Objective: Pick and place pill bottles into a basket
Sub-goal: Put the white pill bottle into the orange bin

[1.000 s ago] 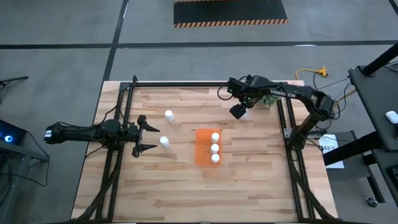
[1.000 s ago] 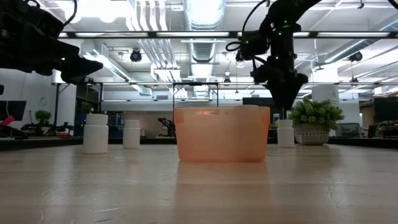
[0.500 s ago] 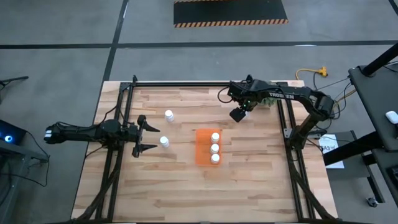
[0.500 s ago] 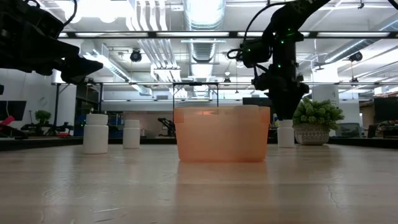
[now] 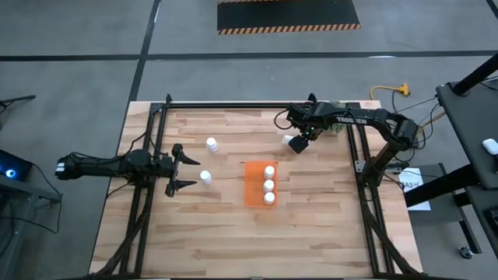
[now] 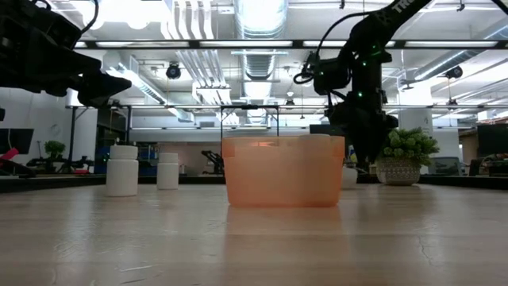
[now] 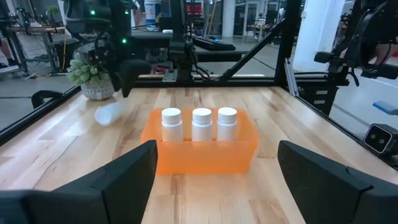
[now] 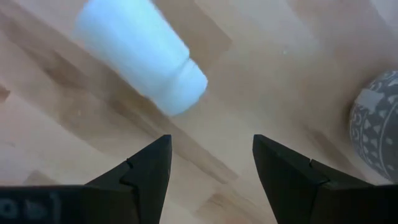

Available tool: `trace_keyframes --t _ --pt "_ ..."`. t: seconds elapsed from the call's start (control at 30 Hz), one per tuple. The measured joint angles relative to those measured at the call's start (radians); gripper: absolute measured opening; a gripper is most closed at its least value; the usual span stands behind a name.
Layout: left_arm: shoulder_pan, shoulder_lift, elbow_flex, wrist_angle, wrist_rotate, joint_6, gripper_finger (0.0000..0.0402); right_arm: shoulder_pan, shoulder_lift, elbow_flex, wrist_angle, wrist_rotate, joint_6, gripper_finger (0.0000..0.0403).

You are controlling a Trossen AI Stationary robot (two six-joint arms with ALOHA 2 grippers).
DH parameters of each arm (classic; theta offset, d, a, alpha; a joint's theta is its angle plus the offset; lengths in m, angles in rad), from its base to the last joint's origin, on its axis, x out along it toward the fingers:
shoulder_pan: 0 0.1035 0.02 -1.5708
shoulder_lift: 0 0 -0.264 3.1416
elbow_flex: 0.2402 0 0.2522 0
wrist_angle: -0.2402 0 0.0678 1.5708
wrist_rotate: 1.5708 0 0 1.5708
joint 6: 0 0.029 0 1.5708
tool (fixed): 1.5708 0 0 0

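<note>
Beside the potted plant [image 7: 90, 76], a white pill bottle [image 8: 140, 56] lies toppled on the tabletop [image 5: 218, 225]; the right hand [image 8: 210, 163], open and empty, hovers above it.

Potted plant [image 6: 406, 156] (far table corner)

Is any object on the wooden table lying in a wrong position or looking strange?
Yes. One small white pill bottle lies tipped on its side near the right end effector, whose fingers are open and empty. The other white bottles stand upright.

An industrial lab — exposed ceiling ducts [image 6: 258, 24], hazard-striped floor mat [image 5: 288, 15].
</note>
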Motion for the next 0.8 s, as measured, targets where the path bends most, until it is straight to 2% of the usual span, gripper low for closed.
trace_keyframes --t 0.3,0.63,0.8 --pt "0.000 0.000 0.000 0.000 0.000 0.000 0.0315 -0.002 0.000 0.013 0.008 0.000 -0.043 0.0215" --pt "0.000 0.000 0.000 0.000 0.000 0.000 0.0315 -0.001 0.000 0.034 0.087 -0.001 -0.335 0.0215" --pt "0.000 0.001 0.000 0.000 0.000 0.000 0.0315 -0.001 0.000 0.029 0.107 -0.035 -0.406 0.0215"
